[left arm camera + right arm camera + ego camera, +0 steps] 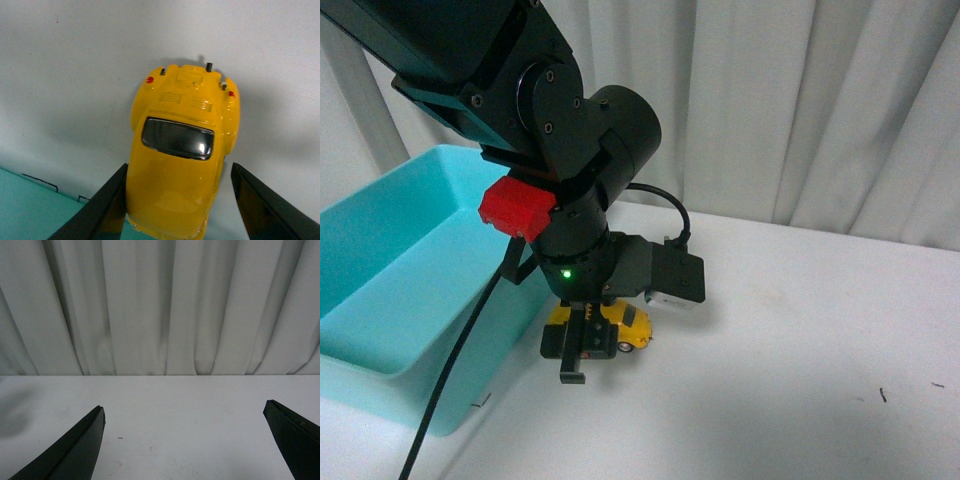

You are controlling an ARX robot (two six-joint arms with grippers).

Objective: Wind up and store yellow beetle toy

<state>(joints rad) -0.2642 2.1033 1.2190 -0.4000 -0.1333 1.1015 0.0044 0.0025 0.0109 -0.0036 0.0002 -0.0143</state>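
Yellow beetle toy point(175, 165), tail beyond left jaws

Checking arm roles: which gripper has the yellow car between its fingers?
The left gripper: its fingers flank the yellow beetle toy on the table. The right gripper frames only bare tabletop and curtain.

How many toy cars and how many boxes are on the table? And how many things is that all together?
Toy cars: 1, the yellow toy car
Boxes: 1, the turquoise box
Total: 2
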